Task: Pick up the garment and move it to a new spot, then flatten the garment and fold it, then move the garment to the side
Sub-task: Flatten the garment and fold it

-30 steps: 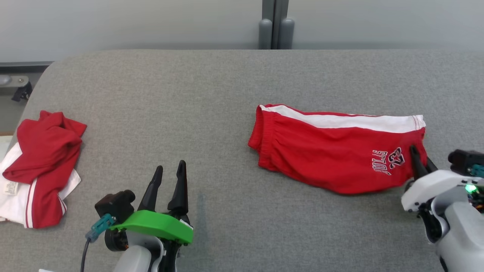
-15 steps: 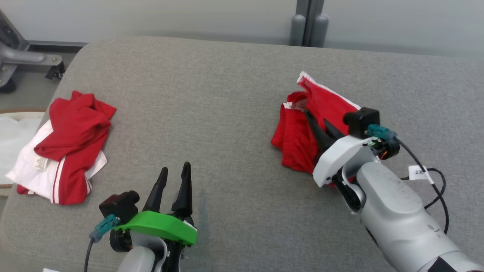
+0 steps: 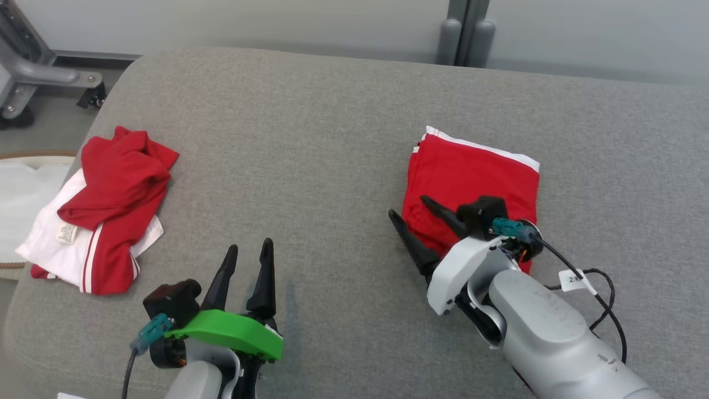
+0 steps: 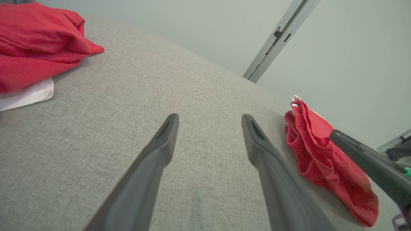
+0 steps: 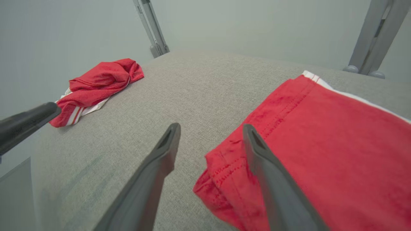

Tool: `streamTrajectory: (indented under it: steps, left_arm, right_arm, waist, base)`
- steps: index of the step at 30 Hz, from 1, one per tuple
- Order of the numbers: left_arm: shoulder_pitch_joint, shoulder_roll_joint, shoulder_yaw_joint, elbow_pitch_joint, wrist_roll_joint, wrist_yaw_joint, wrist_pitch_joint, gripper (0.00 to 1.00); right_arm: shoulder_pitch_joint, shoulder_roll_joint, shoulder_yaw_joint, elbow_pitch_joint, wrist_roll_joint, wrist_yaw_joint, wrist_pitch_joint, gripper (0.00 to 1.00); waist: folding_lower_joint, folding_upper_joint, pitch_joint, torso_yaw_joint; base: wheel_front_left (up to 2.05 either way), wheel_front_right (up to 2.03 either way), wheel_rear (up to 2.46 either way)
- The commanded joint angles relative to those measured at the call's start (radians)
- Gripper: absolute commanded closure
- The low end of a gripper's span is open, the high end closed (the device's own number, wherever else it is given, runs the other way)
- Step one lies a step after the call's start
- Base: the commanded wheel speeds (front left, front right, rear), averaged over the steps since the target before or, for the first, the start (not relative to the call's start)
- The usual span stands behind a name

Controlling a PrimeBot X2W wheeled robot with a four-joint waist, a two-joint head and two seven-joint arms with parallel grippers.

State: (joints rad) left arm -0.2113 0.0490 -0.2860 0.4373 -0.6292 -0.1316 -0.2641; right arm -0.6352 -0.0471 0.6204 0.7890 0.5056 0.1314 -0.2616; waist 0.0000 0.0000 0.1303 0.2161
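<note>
The garment (image 3: 471, 177), red shorts with a white side stripe, lies folded in half on the grey padded table (image 3: 310, 138), right of centre. My right gripper (image 3: 411, 209) is open at its near-left corner: one finger rests over the red cloth, the other over bare table, and nothing is held. The right wrist view shows the garment (image 5: 321, 134) under the right finger of that gripper (image 5: 212, 127). My left gripper (image 3: 249, 246) stands open and empty near the front edge, with bare grey table between its fingers in the left wrist view (image 4: 208, 117) and the garment (image 4: 318, 150) off to the right.
A crumpled red and white pile of clothes (image 3: 99, 210) lies at the table's left end. A grey wheeled frame (image 3: 33, 72) stands on the floor beyond the far left corner. Two grey posts (image 3: 468, 33) rise behind the table. The right arm's cable (image 3: 604, 288) loops over the table.
The right gripper carried the garment's right end over to the left, folding the laid-out shorts in half, then opened and let go. The head camera turned. The left arm shifted a little to the left.
</note>
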Motion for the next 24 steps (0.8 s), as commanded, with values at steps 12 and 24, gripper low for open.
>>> streamTrajectory:
  steps: [12, 24]
  left_arm:
    - [0.033, 0.003, 0.067, -0.014, 0.158, 0.002, 0.0, 0.0]
    - [0.103, 0.004, 0.126, -0.039, 0.319, 0.002, 0.0, 0.0]
  right_arm:
    - [0.182, -0.051, -0.485, -0.212, -0.284, -0.001, -0.005, 0.0]
    - [0.385, -0.015, -0.679, -0.277, -0.404, -0.001, -0.005, 0.0]
  waist:
    - [0.0, 0.0, -0.044, -0.106]
    - [0.0, 0.0, -0.099, -0.18]
  base:
    - [0.0, 0.0, 0.0]
    - [0.0, 0.0, 0.0]
